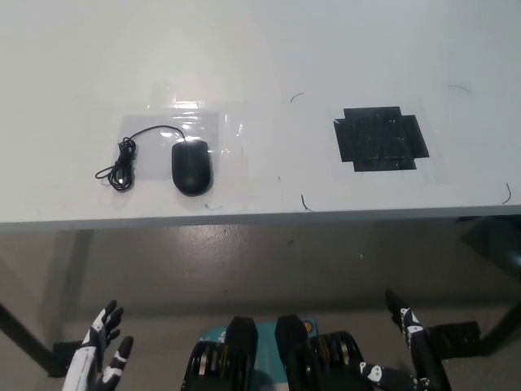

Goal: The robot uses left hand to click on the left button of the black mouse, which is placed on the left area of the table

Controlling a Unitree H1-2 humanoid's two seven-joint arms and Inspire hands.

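Black mouse [191,165] lies untouched on white table [326,65].

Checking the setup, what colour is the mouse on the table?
Black, cable included; the mouse shows best in the head view.

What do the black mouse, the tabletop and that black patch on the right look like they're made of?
Black mouse: probably plastic, with a smooth, soft sheen. Tabletop: white, matte, likely laminate, though unclear. Black patch: seemingly overlapping strips of glossy tape, with faint reflections and stepped edges.
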